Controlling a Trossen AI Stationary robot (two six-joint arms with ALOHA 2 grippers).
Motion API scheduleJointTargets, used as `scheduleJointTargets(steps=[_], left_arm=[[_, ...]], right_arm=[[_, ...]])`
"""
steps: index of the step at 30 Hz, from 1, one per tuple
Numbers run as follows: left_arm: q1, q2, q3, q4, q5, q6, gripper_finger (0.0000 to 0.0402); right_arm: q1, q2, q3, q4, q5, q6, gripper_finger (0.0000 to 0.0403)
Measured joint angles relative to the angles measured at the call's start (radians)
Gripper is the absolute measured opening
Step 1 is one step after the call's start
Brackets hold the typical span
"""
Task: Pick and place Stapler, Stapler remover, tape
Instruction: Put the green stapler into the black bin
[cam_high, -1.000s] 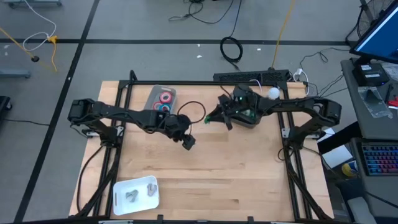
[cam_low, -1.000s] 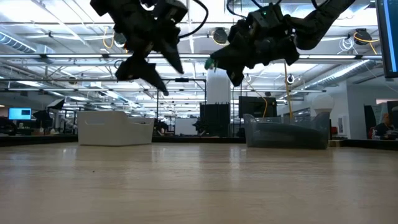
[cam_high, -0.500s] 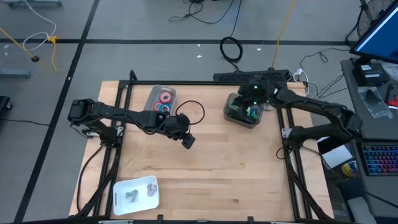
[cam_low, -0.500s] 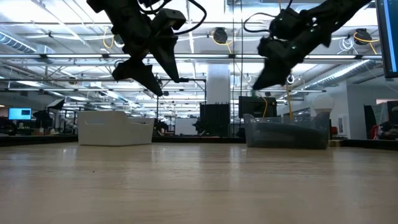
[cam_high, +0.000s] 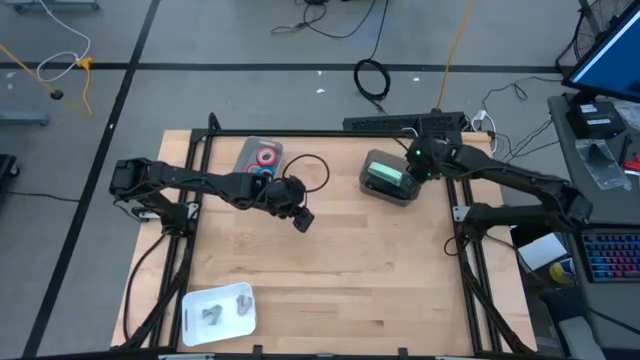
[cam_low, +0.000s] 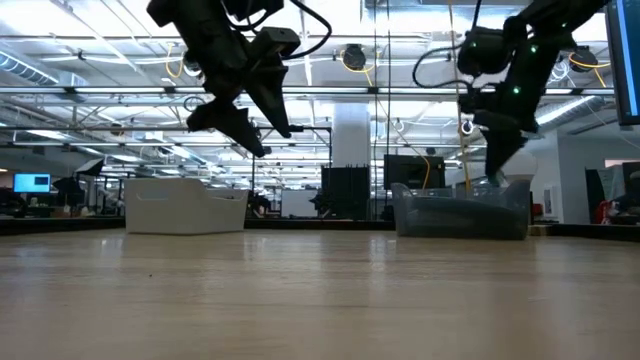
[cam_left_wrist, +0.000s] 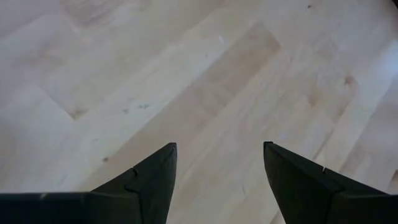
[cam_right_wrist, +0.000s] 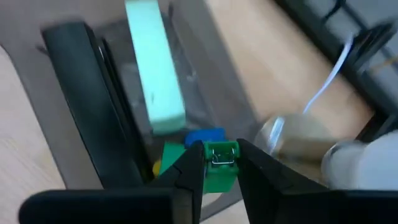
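Observation:
My right gripper is shut on a small green stapler above the clear bin at the table's far right. In the bin lie a pale green stapler, a black stapler and small blue and yellow bits. In the low view the right gripper points down over the bin. Red and blue tape rolls lie flat in a tray at the far edge. My left gripper hangs open above bare wood mid-table. My right gripper pinches the small green stapler between its two fingers, holding the end with the metal face. It comes from above, pointing steeply down. The stapler is lifted clear, over the bin's inside.
A white tray at the near left corner holds two grey metal pieces. The black frame rails run along the far edge and both sides. A power strip and cables lie beyond the far edge. Bare wood fills the middle.
My right gripper has swung from mid-table toward the far right edge, carrying the green stapler, and has tipped down over the clear bin. My left gripper has stayed open and nearly still over the middle of the table.

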Motion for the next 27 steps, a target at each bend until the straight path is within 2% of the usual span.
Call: scheduleJointTargets(steps=[10,17,27], left_arm=[[0.004,0.000,0.000,0.023,0.000,0.077,0.0244],[0.003,0.000,0.000,0.023,0.000,0.078,0.0244],[0.003,0.000,0.000,0.032,0.000,0.071,0.0244]], right_arm=[[0.000,0.001,-0.093,0.136,-0.003,0.048,0.0074],[0.000,0.002,-0.128,0.182,-0.003,0.052,0.0071],[0.000,0.003,-0.223,0.342,-0.004,0.075,0.0077]])
